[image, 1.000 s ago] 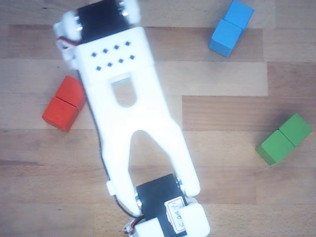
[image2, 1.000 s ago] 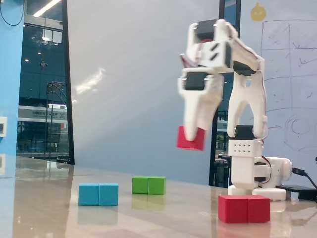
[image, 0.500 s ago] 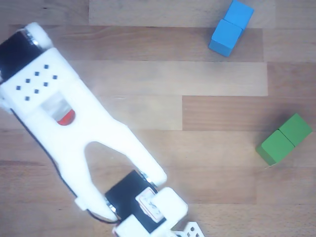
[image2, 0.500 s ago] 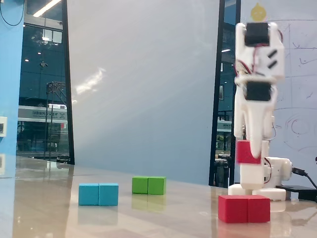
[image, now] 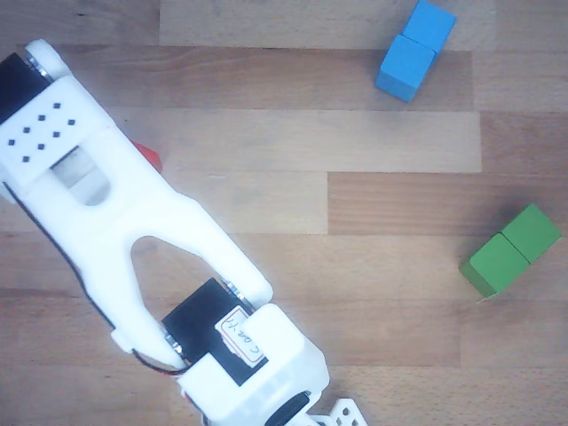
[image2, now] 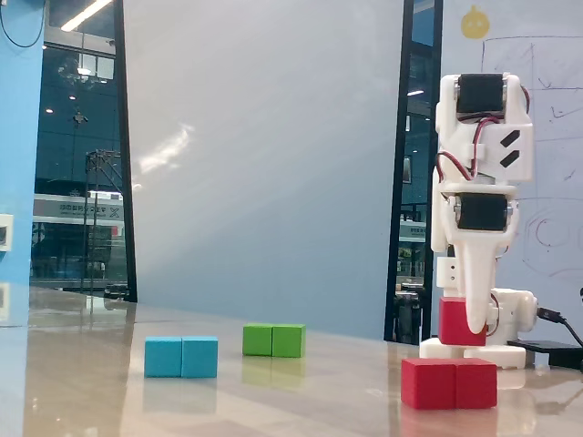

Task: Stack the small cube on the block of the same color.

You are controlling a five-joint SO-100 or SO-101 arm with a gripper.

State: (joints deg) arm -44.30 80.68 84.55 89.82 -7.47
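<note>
In the fixed view my gripper [image2: 468, 328] points straight down and is shut on the small red cube [image2: 453, 320]. It holds the cube a little above the red two-cube block [image2: 449, 382], which lies on the table at the right, with a thin gap between them. In the other view the white arm [image: 115, 204] covers the left side. Only a red corner [image: 151, 158] peeks out beside it, and I cannot tell whether it is the cube or the block. The fingertips are hidden there.
A blue two-cube block [image: 414, 49] [image2: 181, 356] and a green two-cube block [image: 510, 250] [image2: 273, 340] lie apart on the wooden table [image: 355, 355], away from the red block. The arm's white base [image2: 510, 350] stands just behind the red block.
</note>
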